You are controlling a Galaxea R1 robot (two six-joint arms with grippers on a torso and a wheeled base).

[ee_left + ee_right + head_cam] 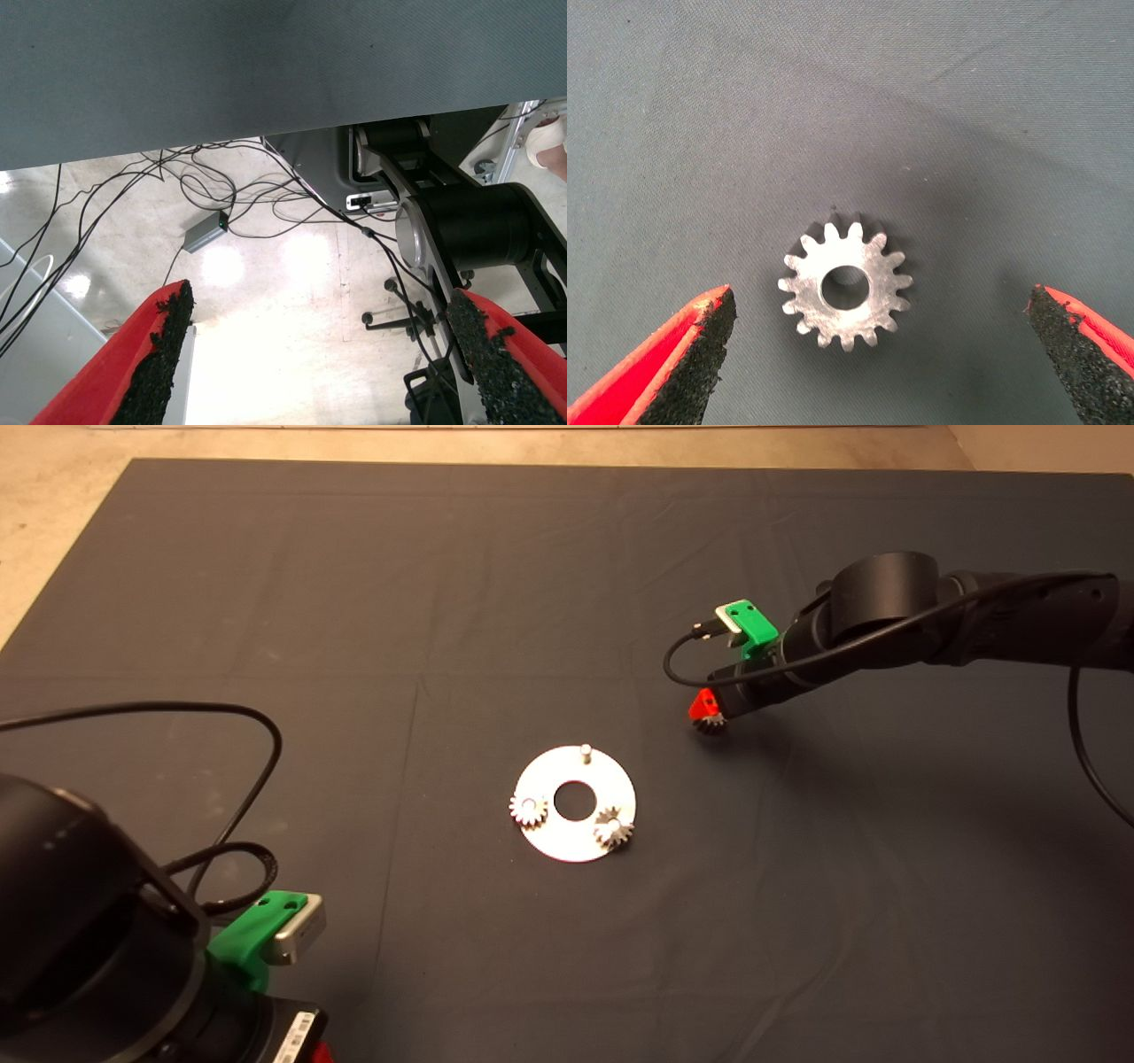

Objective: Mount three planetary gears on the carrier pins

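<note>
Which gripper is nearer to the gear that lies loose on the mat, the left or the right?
Right. The right gripper hangs directly over the loose gear, open fingers on either side. The left gripper waits open at the mat's near-left edge, short of the carrier disc.

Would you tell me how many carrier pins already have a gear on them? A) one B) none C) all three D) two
D: two gears sit on pins of the disc; the third pin is bare, and the last gear lies on the mat between the open right tool's fingers.
</note>
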